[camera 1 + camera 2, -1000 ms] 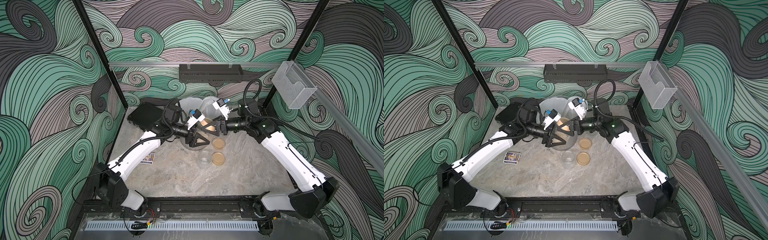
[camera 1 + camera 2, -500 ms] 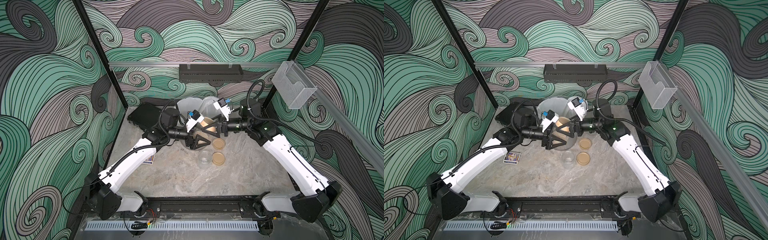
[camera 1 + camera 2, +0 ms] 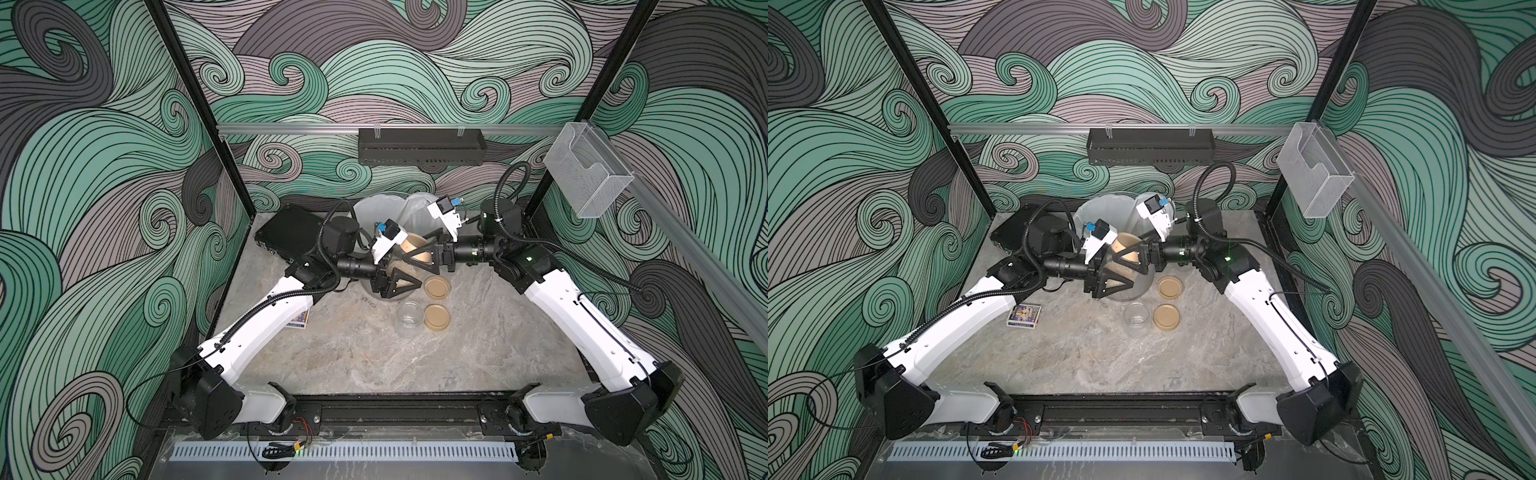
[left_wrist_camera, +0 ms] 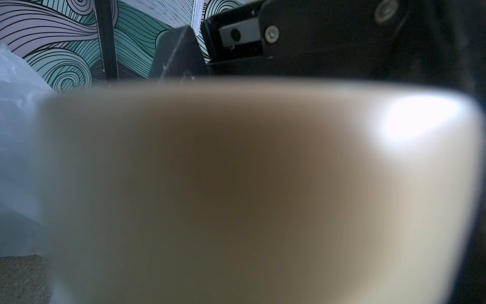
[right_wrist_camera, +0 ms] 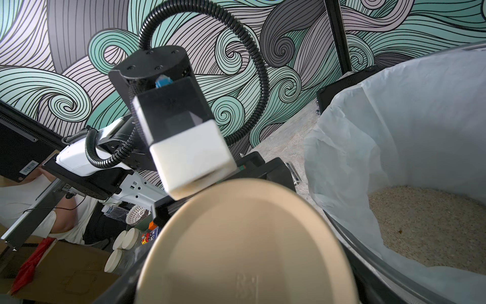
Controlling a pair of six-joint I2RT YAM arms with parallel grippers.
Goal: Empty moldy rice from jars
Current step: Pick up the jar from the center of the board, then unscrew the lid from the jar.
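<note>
In both top views a jar hangs tilted at the near rim of the bin, held between my two grippers. My left gripper is shut on its clear body, where beige moldy rice shows between the black fingers. My right gripper is shut on its round tan lid. The lid's flat face fills the lower middle of the right wrist view. A blurred tan surface fills the left wrist view. Whether lid and jar have parted I cannot tell. Loose rice lies in the bin's white liner.
An open empty jar stands on the table beside two tan lids. A small printed card box lies by the left arm. A black box sits at the back left, next to the bin.
The left arm's lower links have swung outward and its gripper has hardly moved. The right gripper has stayed in place with the lid. Both grips are unchanged.
</note>
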